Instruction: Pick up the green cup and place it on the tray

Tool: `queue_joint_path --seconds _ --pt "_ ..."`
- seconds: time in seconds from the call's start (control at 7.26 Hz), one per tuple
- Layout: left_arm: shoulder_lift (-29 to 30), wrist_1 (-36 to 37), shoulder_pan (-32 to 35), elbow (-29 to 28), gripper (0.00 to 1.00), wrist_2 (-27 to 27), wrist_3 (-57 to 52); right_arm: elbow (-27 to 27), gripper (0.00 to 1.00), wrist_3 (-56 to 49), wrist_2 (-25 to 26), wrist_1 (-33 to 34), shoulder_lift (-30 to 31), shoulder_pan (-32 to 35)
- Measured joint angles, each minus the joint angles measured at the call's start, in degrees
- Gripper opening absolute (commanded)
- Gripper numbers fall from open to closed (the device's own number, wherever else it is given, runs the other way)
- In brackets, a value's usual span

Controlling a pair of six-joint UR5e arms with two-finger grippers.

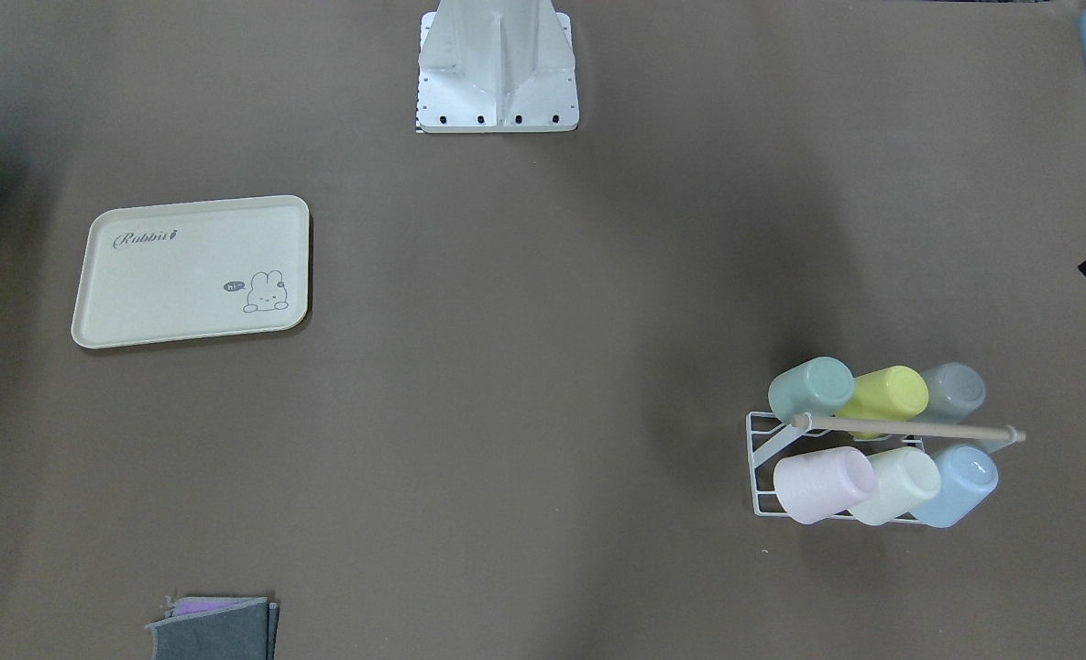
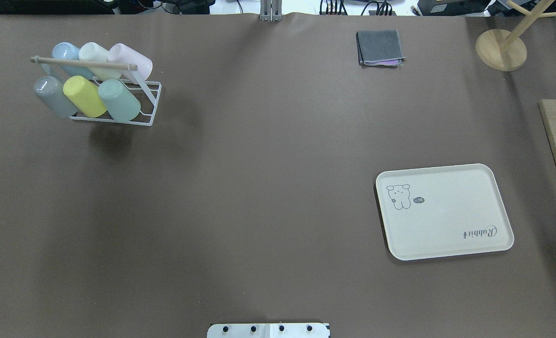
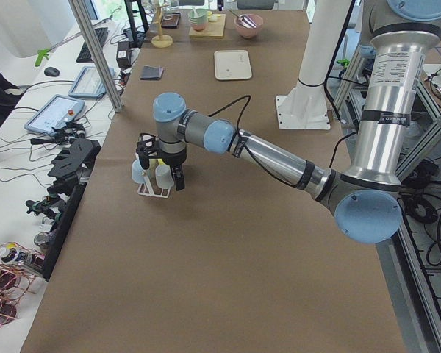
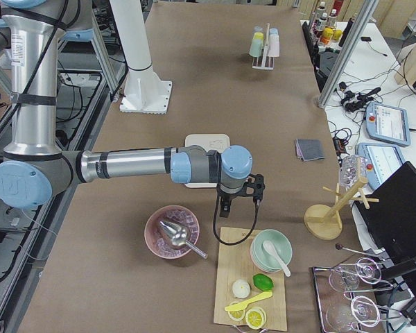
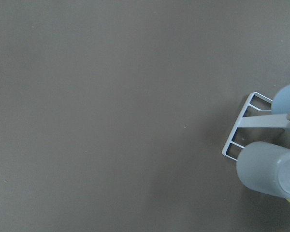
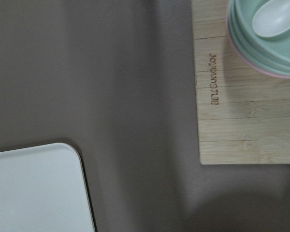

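Green cup [image 2: 119,99] in rack [image 2: 152,104] w/ yellow cup [image 2: 84,96] adj.; tray [image 2: 446,227] well apart.

the tray [image 1: 185,307] carries "rabbit" in script and a tiny "hi" bubble beside its bunny [image 1: 266,293]. the wooden board [image 6: 241,140] reads "joyoung", then two unclear characters.

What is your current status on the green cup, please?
Left gripper by the rack, right gripper by the tray; both open. Green cup racked beside yellow cup. Wooden bar close above it.
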State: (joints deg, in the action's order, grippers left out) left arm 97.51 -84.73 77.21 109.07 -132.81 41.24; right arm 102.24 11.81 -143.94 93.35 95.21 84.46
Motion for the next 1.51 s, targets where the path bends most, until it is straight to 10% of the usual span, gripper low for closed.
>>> queue_joint_path --seconds 0.83,1.51 --pt "12.7 -1.1 -19.6 8.1 0.99 3.3 2.4 -5.2 0.96 29.8 3.4 -36.5 5.2 -16.1" --pt "11.3 -3.9 -31.1 10.7 0.99 24.2 -40.5 -12.6 0.8 46.9 10.9 -60.3 6.0 -28.8"
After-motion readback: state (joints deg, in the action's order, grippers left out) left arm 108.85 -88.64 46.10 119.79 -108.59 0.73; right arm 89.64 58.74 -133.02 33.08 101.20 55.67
